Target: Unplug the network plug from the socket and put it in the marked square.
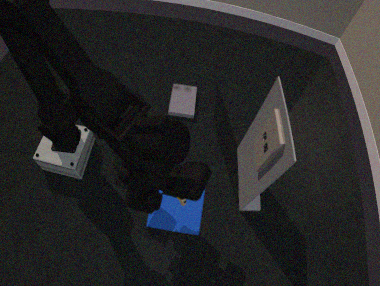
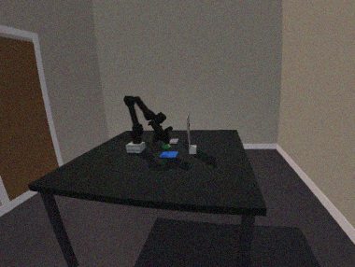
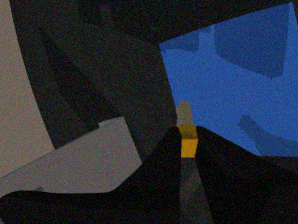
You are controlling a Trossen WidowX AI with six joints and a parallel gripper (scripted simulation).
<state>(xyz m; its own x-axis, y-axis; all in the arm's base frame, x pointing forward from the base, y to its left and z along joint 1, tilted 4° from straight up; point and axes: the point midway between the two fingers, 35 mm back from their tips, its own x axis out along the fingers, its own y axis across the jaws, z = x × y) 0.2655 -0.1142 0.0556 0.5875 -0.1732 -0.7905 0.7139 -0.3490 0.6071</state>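
My gripper [image 1: 180, 198] [image 3: 185, 134] is shut on the small yellow-orange plug [image 1: 182, 201] [image 3: 188, 147], whose pale end sticks out beyond the fingertips. In the top view the plug shows against the upper part of the blue marked square [image 1: 181, 217] [image 2: 168, 154] [image 3: 192, 75]; in the wrist view its end overlaps the square's near left edge. The gripper is tilted downward above the table; the exact gap beneath the plug is hard to tell. The upright panel [image 1: 249, 162] [image 2: 189, 133] [image 3: 90, 170] stands apart from the plug, its socket holes [image 1: 265, 148] uncovered.
A small pale box [image 1: 183, 101] [image 2: 174, 140] lies behind the square. The arm's white base [image 1: 57, 155] [image 2: 135, 148] is at the left. A small green thing [image 2: 166, 147] shows under the gripper in the exterior view. Dark shadows fall across the table and square.
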